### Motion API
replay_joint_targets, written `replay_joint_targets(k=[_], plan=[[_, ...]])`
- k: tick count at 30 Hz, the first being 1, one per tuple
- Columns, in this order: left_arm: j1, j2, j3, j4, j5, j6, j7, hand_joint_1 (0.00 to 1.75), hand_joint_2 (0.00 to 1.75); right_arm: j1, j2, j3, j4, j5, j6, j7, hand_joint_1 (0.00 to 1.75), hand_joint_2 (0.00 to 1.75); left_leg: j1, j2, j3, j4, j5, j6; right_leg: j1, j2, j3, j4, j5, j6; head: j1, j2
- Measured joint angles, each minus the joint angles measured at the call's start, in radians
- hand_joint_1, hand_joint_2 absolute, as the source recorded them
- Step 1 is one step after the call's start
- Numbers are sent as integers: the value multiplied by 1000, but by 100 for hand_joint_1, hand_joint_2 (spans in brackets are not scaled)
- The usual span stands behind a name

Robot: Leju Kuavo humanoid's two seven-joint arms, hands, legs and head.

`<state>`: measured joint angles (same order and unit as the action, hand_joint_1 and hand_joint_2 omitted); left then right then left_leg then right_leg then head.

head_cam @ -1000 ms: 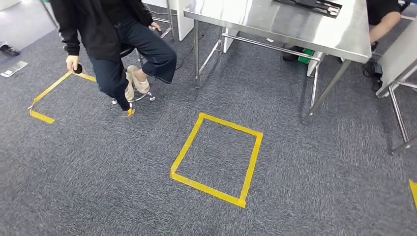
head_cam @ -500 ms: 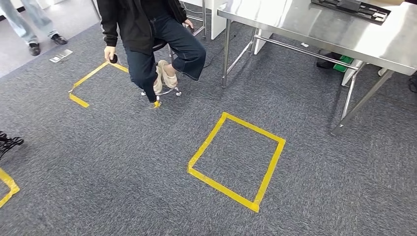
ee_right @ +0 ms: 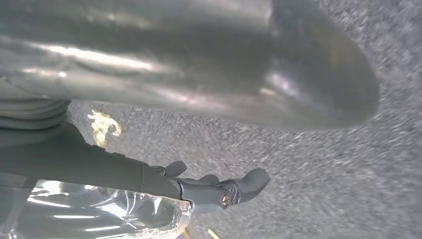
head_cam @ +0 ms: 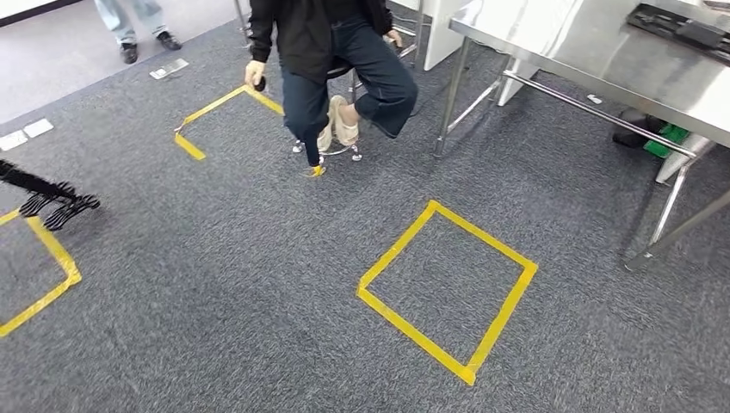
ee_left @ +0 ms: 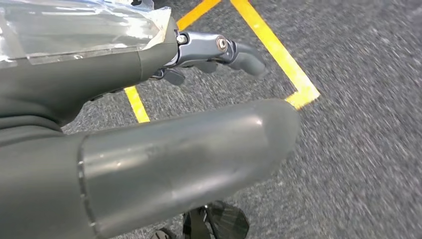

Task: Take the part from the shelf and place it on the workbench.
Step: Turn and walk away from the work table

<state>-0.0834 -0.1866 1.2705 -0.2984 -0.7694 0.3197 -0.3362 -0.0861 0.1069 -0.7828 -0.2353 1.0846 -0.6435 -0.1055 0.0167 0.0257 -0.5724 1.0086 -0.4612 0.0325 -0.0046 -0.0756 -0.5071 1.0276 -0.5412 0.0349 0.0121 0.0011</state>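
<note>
My left hand hangs over grey carpet with its thumb and fingers apart and nothing in them. My right hand hangs the same way, fingers spread and holding nothing. A clear film covers part of each hand. The steel workbench stands at the far right in the head view, with a flat black object on its top. I cannot tell whether that object is a part.
A person sits on a stool beside the bench's left leg. Yellow tape squares mark the carpet, with further outlines behind and at left. A dark ribbed object juts in at left. Another person's legs stand far back.
The camera has turned left, so the whole scene has slid right in the picture. The left tape outline, the dark ribbed object and the far person's legs have come into view.
</note>
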Motion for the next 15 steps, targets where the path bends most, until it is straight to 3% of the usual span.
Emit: replay_joint_targets(k=[2, 4, 5, 6, 7, 9, 11, 13, 15], plan=[[-1, 0, 0, 0, 0, 0, -2, 0, 0, 4, 0, 0, 0, 0, -1, 0, 0, 0, 1, -21, -8, -3, 9, 12, -4, 53, -54, 119, -60, -6, 3, 0], [-1, 1, 0, 0, -1, 0, -2, 0, 0, 9, 0, 0, 0, -1, -1, 0, 0, 0, 0, -47, -17, -2, 14, 15, -5, 70, -113, 246, -106, -6, 4, 0], [-1, 1, 0, 0, -1, 0, -3, 0, 0, 10, 0, 0, 0, -1, -1, 0, 0, 0, 0, -60, -20, -2, 17, 14, -6, 71, -121, 264, -107, 0, 4, 0], [0, 1, 0, 0, -1, 0, -3, 0, 0, 11, 0, 0, 0, -1, -1, 0, 0, 0, 0, -74, -21, -2, 19, 11, -8, 73, -108, 237, -90, 9, 5, 0], [0, 1, 0, 0, -1, 0, -3, 0, 0, 11, -1, 0, 0, -1, -1, 1, 0, 0, 2, -88, -21, -1, 21, 8, -11, 80, -76, 172, -60, 19, 5, 0], [0, 0, 0, 0, -1, 0, -3, 0, 0, 11, -1, 0, 0, -1, -1, 1, 0, 0, 1, -113, -23, 0, 26, -1, -15, 123, -8, 22, -4, 28, 6, 0], [0, 1, 0, 0, -1, 0, -2, 0, 0, 11, -1, 0, 0, 0, -1, 1, 0, 0, -2, -131, -28, -1, 33, -13, -13, 147, 16, -37, 17, 20, 6, 0], [3, 1, 0, 0, -1, 2, -2, 0, 0, 10, -1, 0, 0, 2, -1, 1, 0, 0, -1, -147, -33, -4, 40, -27, -11, 127, 16, -37, 23, 6, 6, 0], [4, 3, 0, 0, 1, 5, 0, 0, 0, 8, 0, 0, 0, 8, -1, 1, 0, 0, -1, -123, -49, 22, 21, -35, -18, 103, 19, -41, 32, -12, 3, 0]])
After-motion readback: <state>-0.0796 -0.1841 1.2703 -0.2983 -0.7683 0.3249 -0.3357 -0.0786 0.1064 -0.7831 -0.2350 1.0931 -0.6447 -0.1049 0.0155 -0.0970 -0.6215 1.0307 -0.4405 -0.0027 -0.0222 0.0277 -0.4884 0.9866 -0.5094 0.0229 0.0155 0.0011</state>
